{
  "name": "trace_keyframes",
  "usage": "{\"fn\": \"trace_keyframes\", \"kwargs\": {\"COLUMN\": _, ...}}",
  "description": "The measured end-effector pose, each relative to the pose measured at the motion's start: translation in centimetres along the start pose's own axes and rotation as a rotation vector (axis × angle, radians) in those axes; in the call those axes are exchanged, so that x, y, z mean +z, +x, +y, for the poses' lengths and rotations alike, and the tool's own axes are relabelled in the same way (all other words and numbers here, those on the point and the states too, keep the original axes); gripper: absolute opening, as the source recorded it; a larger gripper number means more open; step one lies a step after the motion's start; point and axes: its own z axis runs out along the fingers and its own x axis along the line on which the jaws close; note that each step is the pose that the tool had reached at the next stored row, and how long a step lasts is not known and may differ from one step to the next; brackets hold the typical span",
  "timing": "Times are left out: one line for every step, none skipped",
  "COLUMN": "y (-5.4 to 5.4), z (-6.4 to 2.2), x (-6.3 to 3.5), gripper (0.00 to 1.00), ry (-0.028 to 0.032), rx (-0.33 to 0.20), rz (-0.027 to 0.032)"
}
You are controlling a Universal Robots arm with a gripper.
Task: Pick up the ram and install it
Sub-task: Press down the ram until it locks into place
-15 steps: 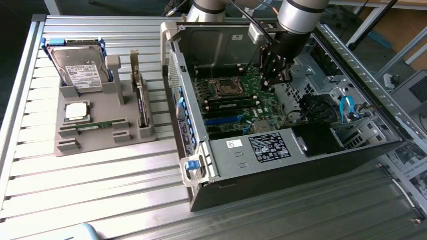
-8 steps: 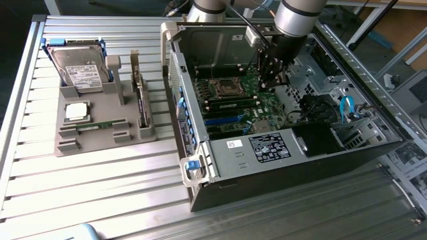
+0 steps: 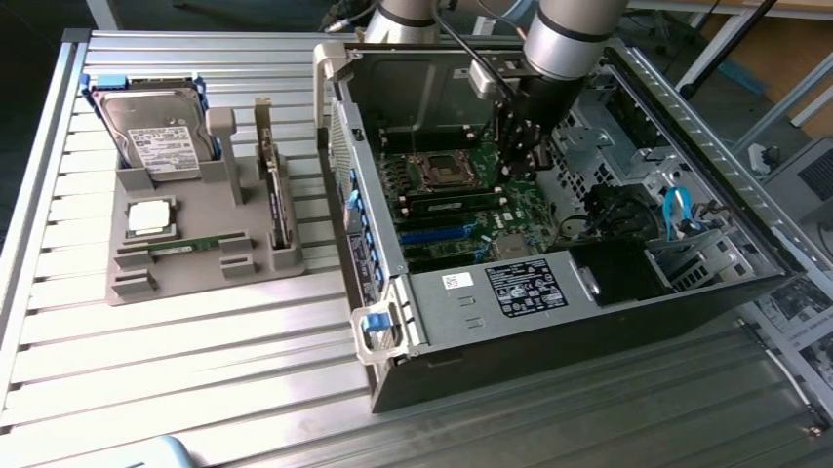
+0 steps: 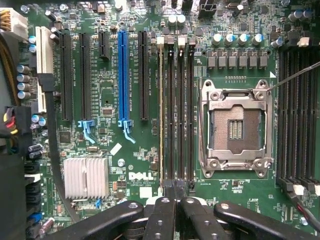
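Out on the exterior view's left, well away from the jaws, the grey holder (image 3: 195, 268) sits on the slatted surface (image 3: 156, 370). It carries the hard drive (image 3: 154, 141), the square processor (image 3: 147, 216) and a thin green stick (image 3: 195, 244) lying in its slot.

Moving across into the open computer case (image 3: 573, 283), the gripper (image 4: 175, 192) hangs low over the motherboard (image 4: 115, 85). The jaws are drawn together at the tips, and I can see nothing pinched between them.

Just beside them, the ram (image 4: 161, 115) stands edge-on in the first of the memory slots. It runs straight along the slot, with the blue expansion slot (image 4: 122, 75) on its far side and the bare processor socket (image 4: 236, 130) on the other side of the memory bank.

This looks like the seating stage. Doing it well means pressing straight down along the stick's top edge. The push should be even at both ends, with no sideways lean, until both end latches close.
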Motion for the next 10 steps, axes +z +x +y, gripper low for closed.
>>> {"fn": "trace_keyframes", "kwargs": {"y": 0.0, "z": 0.1, "x": 0.19, "gripper": 0.11, "ry": 0.0, "rx": 0.0, "rz": 0.0}}
{"fn": "trace_keyframes", "kwargs": {"y": -0.01, "z": 0.13, "x": 0.36, "gripper": 0.11, "ry": 0.0, "rx": 0.0, "rz": 0.0001}}
{"fn": "trace_keyframes", "kwargs": {"y": -0.01, "z": 0.14, "x": 0.47, "gripper": 0.11, "ry": 0.0, "rx": 0.0, "rz": 0.0}}
{"fn": "trace_keyframes", "kwargs": {"y": -0.02, "z": 0.14, "x": 0.55, "gripper": 0.11, "ry": 0.0, "rx": 0.0, "rz": 0.0001}}
{"fn": "trace_keyframes", "kwargs": {"y": -0.02, "z": 0.15, "x": 0.64, "gripper": 0.11, "ry": 0.0, "rx": 0.0, "rz": 0.0001}}
{"fn": "trace_keyframes", "kwargs": {"y": -0.02, "z": 0.15, "x": 0.71, "gripper": 0.11, "ry": 0.0, "rx": 0.0, "rz": 0.0001}}
{"fn": "trace_keyframes", "kwargs": {"y": 0.0, "z": 0.15, "x": 0.77, "gripper": 0.11, "ry": 0.0, "rx": 0.0, "rz": 0.0002}}
{"fn": "trace_keyframes", "kwargs": {"y": 0.03, "z": 0.16, "x": 0.83, "gripper": 0.11, "ry": -0.0001, "rx": 0.0, "rz": 0.0003}}
{"fn": "trace_keyframes", "kwargs": {"y": 0.06, "z": 0.16, "x": 0.9, "gripper": 0.11, "ry": 0.0, "rx": 0.0, "rz": 0.0002}}
{"fn": "trace_keyframes", "kwargs": {"y": 0.11, "z": 0.15, "x": 0.98, "gripper": 0.11, "ry": 0.0, "rx": 0.0, "rz": 0.0}}
